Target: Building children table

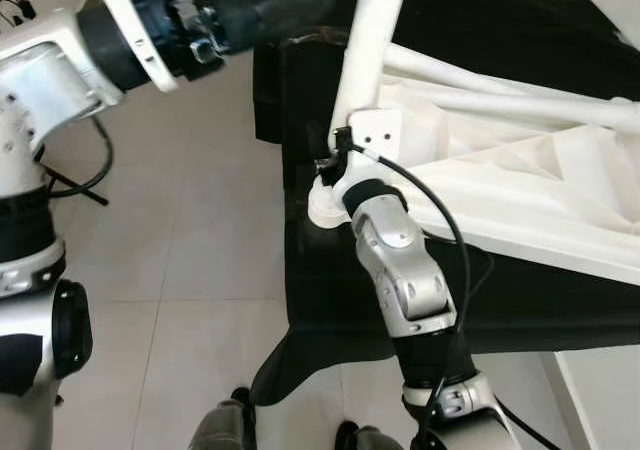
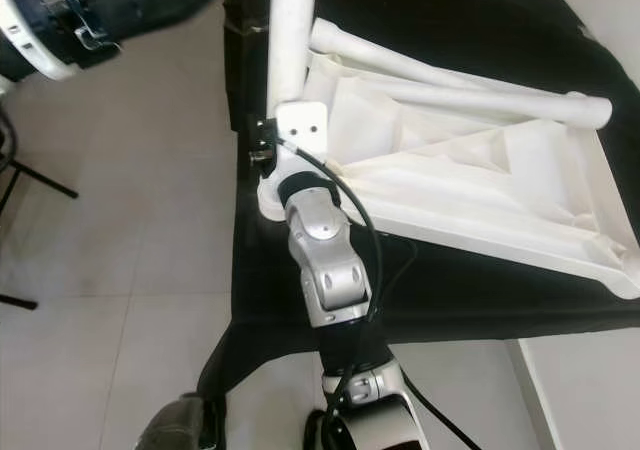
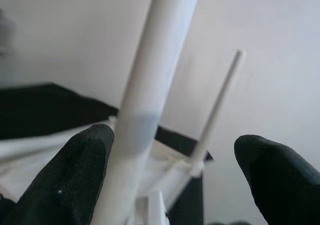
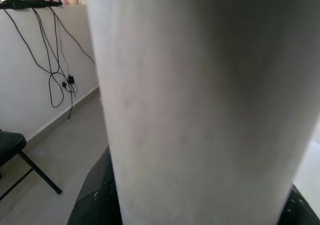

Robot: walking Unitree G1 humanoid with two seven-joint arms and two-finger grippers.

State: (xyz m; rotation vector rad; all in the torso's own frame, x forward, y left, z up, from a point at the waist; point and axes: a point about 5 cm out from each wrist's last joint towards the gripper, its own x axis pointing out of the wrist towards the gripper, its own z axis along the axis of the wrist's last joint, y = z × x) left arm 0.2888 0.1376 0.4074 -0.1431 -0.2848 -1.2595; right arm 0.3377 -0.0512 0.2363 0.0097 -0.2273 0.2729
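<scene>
A white children's table [image 2: 480, 195] lies upside down on a surface draped in black cloth [image 1: 520, 30]. One white leg [image 1: 368, 40] stands upright at its near left corner. Two more legs [image 2: 450, 82] slant across the underside. My right gripper [image 1: 335, 162] sits low at the base of the upright leg; in the right wrist view the leg [image 4: 200, 105] spans the space between both black fingers [image 4: 95, 202], so the gripper is shut on it. Higher up, my left gripper [image 3: 175, 170] is open, with the leg [image 3: 145, 100] just beside one finger [image 3: 75, 175].
Pale tiled floor [image 1: 190, 240] stretches to the left of the draped surface. Black cables and a stand leg [image 1: 85, 185] lie at the far left. My own feet [image 1: 225, 425] stand close to the cloth's near edge. A wall with hanging cables [image 4: 60, 80] and a dark chair [image 4: 12, 147] are nearby.
</scene>
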